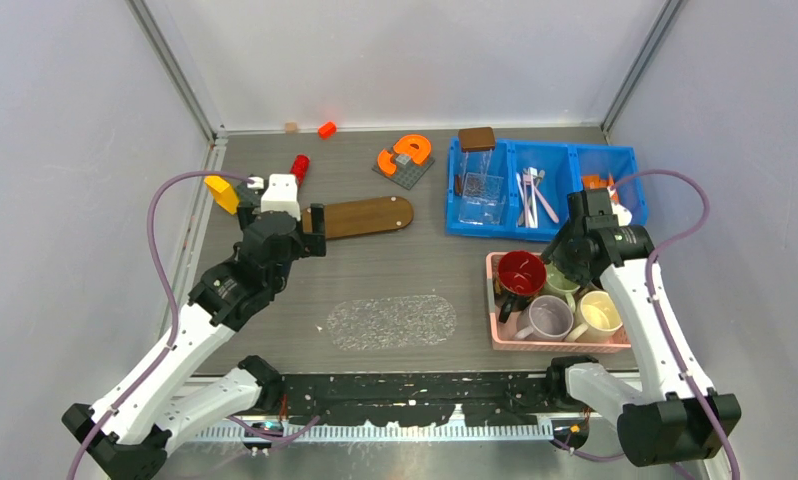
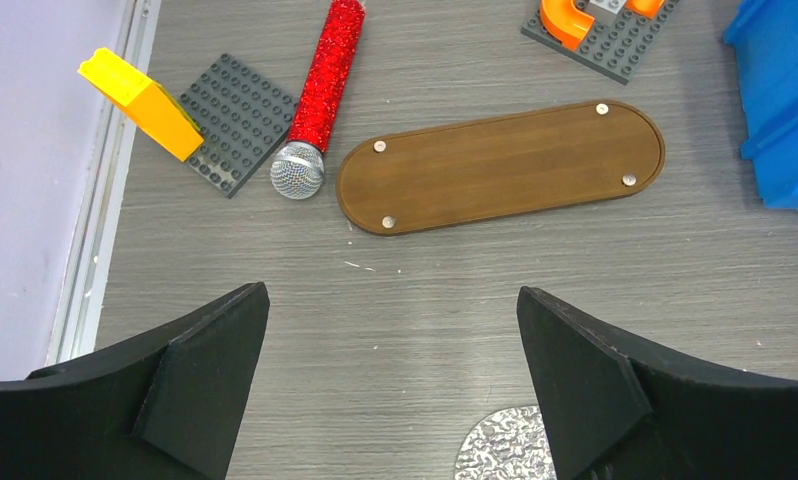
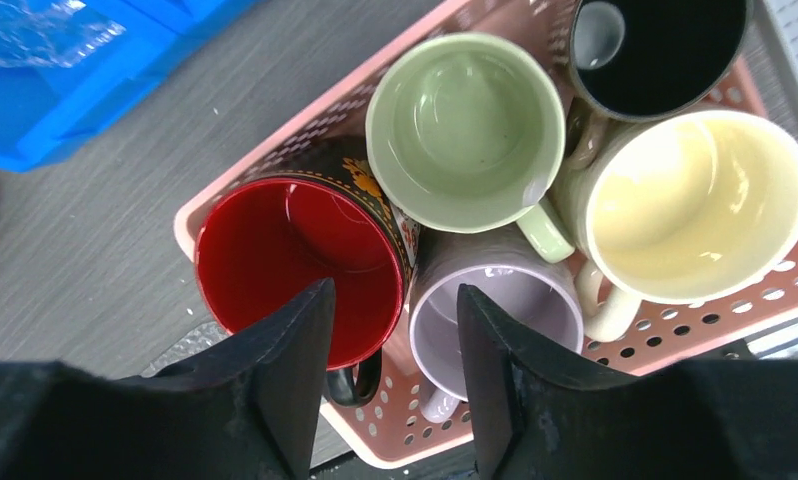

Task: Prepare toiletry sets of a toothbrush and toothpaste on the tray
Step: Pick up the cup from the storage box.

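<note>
Thin white and pale pink toothbrushes [image 1: 531, 196] are seen in the middle part of the blue bin [image 1: 475, 231], at the far right of the worktop [image 1: 395, 270]. Small orange toothpaste [image 1: 595, 182] tubes are seen in the right part of the same bin, half hidden behind the right arm. The brown wooden tray [image 1: 360, 216], long with round ends, is laid flat to the left of the bin, well apart from both. The left hand [image 2: 391, 296] is held wide open over the worktop near the tray, and nothing is held in it. The right hand [image 3: 395, 290] is held about half open, with a narrow gap, over the pink basket [image 3: 675, 320]; one finger is seen over the inside of the red mug [image 3: 285, 260] and the other over the purple mug [image 3: 495, 300], and whether they are touched cannot be told. The toothbrushes are laid long ways from near to far, with one pink one slanted to the right at its near end. Which way the brush ends and the tubes are pointed cannot be told
</note>
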`<state>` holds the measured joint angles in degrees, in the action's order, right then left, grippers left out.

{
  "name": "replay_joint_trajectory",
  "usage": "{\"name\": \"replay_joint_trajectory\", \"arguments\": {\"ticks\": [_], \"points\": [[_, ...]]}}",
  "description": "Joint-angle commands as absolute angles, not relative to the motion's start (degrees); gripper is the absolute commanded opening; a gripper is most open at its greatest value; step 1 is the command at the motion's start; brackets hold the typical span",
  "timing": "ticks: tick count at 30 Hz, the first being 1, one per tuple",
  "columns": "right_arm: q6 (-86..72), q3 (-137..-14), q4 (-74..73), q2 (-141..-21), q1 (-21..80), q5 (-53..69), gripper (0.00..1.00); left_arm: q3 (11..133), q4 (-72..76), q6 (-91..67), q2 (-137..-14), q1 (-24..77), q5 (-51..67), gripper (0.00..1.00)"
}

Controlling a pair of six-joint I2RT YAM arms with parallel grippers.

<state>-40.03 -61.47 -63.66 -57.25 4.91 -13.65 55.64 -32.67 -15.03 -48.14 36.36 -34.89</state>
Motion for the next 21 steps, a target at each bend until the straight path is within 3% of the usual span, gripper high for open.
{"name": "replay_joint_trajectory", "arguments": {"ticks": [1, 21], "points": [[-42.31, -58.81, -61.69, -59.08, 5.24, -10.20, 0.52, 58.03, -32.62, -15.73, -48.17, 36.12, -34.57, 1.00], [-45.93, -51.26, -56.60, -65.22, 7.26, -8.52, 0.45, 57.88, -32.60, -15.91, -48.38, 36.17, -32.53, 1.00]]}}
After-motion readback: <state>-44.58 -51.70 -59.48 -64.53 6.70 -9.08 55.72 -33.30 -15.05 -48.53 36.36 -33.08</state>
